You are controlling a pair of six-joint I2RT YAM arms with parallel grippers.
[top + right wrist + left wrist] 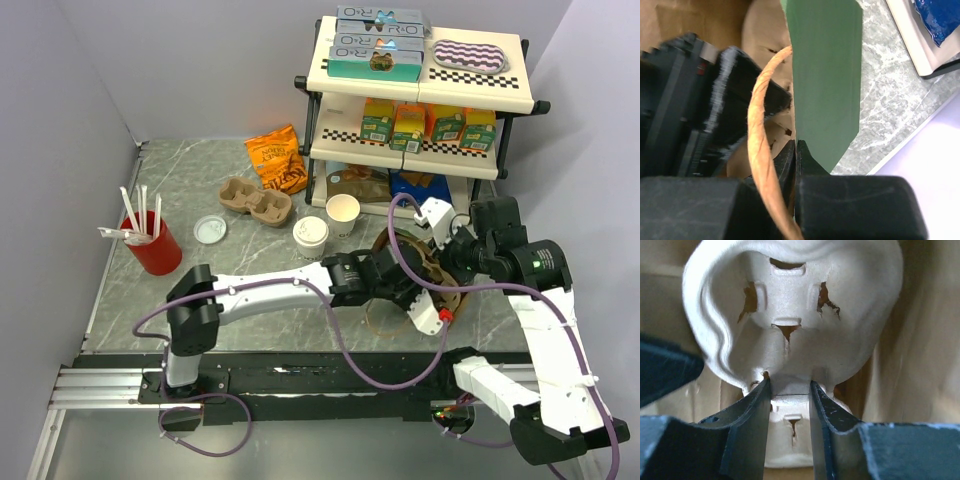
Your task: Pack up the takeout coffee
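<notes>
Cardboard cup tray [800,300] is being held inside the paper bag [925,365]. The left claw [790,390] is pinching the tray's middle tab between its two fingers [752,425]. The right claw [796,145] is squeezing shut on a green flap [825,75], and a twisted paper handle [757,125] is curving just beside it. The coffee cup [310,238] with its white lid is standing on the grey bench [200,290], outside the bag and apart from both claws. A cup with no lid [343,213] is standing just beside it.
</notes>
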